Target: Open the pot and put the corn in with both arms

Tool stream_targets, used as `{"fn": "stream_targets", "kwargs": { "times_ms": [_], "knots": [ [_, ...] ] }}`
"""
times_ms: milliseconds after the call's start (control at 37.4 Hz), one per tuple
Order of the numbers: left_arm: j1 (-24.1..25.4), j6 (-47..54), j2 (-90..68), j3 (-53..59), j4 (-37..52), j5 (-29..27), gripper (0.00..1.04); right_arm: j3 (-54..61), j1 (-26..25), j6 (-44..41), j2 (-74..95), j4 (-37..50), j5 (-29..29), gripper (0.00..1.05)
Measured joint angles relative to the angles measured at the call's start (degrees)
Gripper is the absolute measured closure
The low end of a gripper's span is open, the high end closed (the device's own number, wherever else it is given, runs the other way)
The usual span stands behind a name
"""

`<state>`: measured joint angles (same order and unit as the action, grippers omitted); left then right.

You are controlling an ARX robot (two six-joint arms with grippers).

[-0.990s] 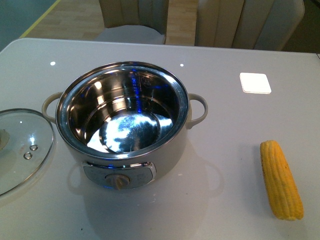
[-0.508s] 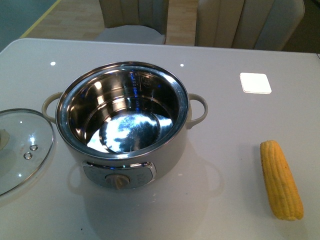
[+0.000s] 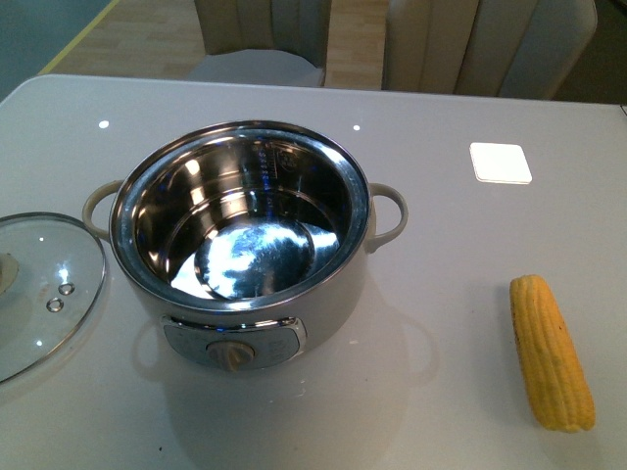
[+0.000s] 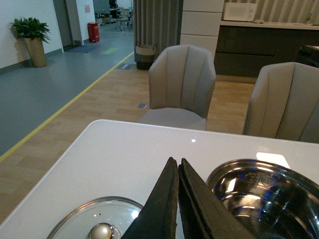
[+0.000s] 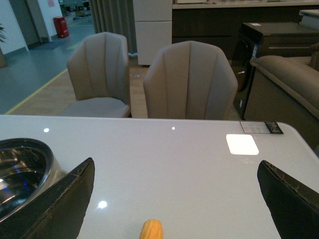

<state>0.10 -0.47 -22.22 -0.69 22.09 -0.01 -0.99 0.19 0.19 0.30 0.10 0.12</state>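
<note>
Pot open, corn on table, neither gripper holding anything.
Pot (image 3: 338, 284) sits mid-table w/ glass lid (image 3: 39, 294) off, lying flat on table (image 3: 441, 245) just beside pot's L handle. Corn (image 3: 551, 352) lies on table well R of pot, not touching it. L gripper (image 4: 178, 199): fingers pressed together, nothing btwn. R gripper (image 5: 175, 162): fingers spread wide, gripping nothing; corn's end shows btwn them.

The pot (image 3: 240, 230) has a mirror-bright steel bowl and a matt beige body. Left of the pot lies a clear glass lid (image 3: 39, 289). The corn (image 3: 551, 352) looks bumpy on the glossy white counter (image 3: 441, 264).
</note>
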Motion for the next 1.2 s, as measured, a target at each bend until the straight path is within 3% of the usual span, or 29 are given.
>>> {"fn": "stream_targets", "kwargs": {
  "times_ms": [535,615,936,1204],
  "knots": [
    [0.00,0.00,12.76,-0.02,-12.63,-0.02,1.01,0.00,0.00,-0.02,0.00,0.00,0.00,0.09],
    [0.00,0.00,19.98,-0.02,-21.29,0.00,1.01,0.00,0.00,0.00,0.00,0.00,0.02,0.09],
    [0.00,-0.02,21.86,-0.02,-22.01,0.00,1.01,0.00,0.00,-0.02,0.00,0.00,0.00,0.09],
    [0.00,0.00,21.86,-0.02,-22.01,0.00,0.44,0.00,0.00,-0.02,0.00,0.00,0.00,0.09]
  ]
}}
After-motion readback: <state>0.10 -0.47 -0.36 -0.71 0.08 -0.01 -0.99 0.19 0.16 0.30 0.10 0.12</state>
